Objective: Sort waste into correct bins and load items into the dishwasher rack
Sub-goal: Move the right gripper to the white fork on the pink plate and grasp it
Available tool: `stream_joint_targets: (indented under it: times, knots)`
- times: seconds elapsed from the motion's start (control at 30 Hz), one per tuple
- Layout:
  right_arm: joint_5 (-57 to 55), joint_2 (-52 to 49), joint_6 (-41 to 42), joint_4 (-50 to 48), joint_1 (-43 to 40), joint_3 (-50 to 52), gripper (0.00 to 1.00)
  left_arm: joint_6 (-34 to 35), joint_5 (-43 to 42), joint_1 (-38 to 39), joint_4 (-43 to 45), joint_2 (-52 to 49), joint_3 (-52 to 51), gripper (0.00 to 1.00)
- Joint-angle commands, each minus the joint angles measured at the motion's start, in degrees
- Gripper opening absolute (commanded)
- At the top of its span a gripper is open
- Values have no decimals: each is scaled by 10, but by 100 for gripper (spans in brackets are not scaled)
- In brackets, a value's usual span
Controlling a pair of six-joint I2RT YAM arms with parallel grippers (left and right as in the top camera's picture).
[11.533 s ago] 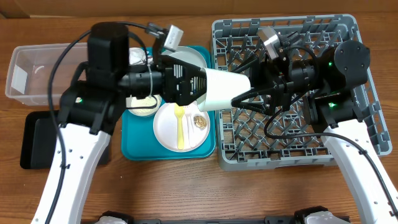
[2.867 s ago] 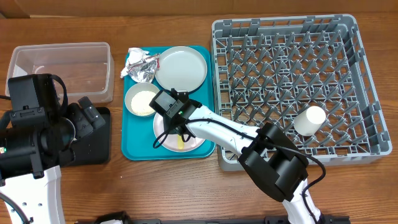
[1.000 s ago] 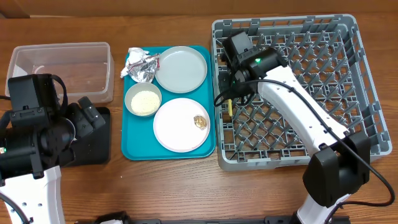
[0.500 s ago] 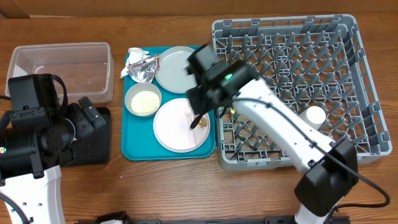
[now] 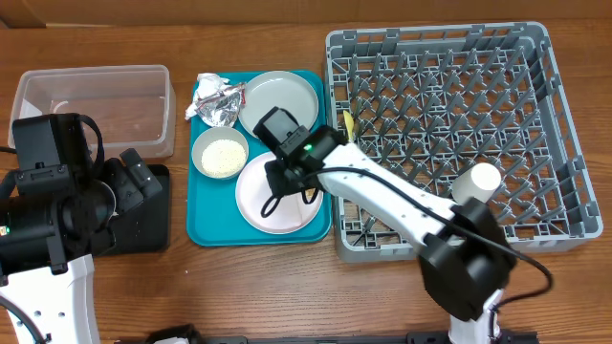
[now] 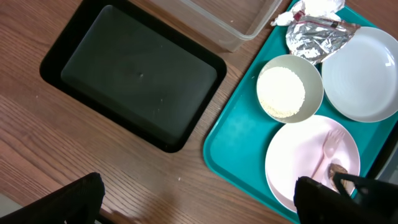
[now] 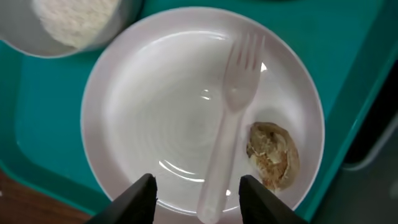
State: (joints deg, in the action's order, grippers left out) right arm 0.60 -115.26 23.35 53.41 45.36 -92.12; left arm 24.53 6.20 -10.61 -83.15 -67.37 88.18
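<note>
Pink-white plate sits on the teal tray with the right end effector hanging over it. Yellow utensil stands at the left edge of the dishwasher rack, and the white cup lies in it.

Left wrist: left end effector is spread wide and empty above the counter, beside the black tray. White fork lies on the plate beside the brown morsel.

Right wrist: fingers are spread, straddling the end of the fork handle, gripping nothing.

Step looks like picking up the fork. Drop straight down, pinch the handle, stay clear of the morsel, lift level.

Versus a second ago, the right arm was at the rack edge with the yellow utensil. Now it's over the plate, and the utensil is left in the rack.
</note>
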Motion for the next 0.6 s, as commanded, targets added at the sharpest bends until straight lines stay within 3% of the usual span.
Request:
stream_joint_targets:
  times: [0.0,0.57]
  knots:
    - [-5,-34,9,-9,0,7,48,10,-3,-3,-2,10,11,100]
    - [-3,-80,40,-42,-1,15,47,10,-3,-3,-2,10,11,100]
